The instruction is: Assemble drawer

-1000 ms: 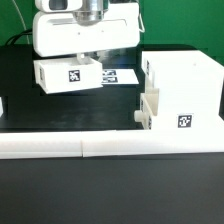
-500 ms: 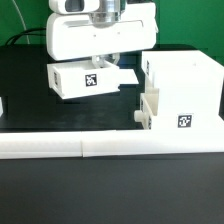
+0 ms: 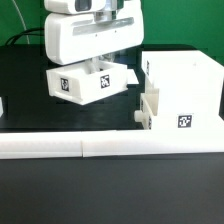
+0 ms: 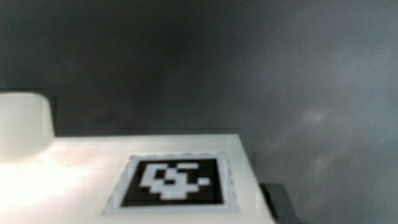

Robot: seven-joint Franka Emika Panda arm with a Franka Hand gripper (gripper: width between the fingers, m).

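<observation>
My gripper [image 3: 93, 64] is shut on a small white drawer tray [image 3: 87, 83] and holds it turned at an angle above the black table. The tray shows two black-and-white tags. My fingertips are hidden behind the tray's top. The large white hollow case [image 3: 185, 85] stands at the exterior view's right, with a tag low on its front. A second small tray with a knob [image 3: 139, 117] sticks out of the case's lower left side. In the wrist view the held tray's top and its tag [image 4: 175, 182] fill the near part, with a white rounded knob [image 4: 20, 124] beside them.
Long low white border bars [image 3: 110, 146] run across the front of the black table [image 3: 25, 85]. Another white part [image 3: 2, 105] shows at the exterior view's left edge. A black cable hangs at the back left.
My gripper moved to the exterior view's right with the tray, then turned, so the tray now sits angled with two tagged faces showing. The marker board behind it is now covered.
</observation>
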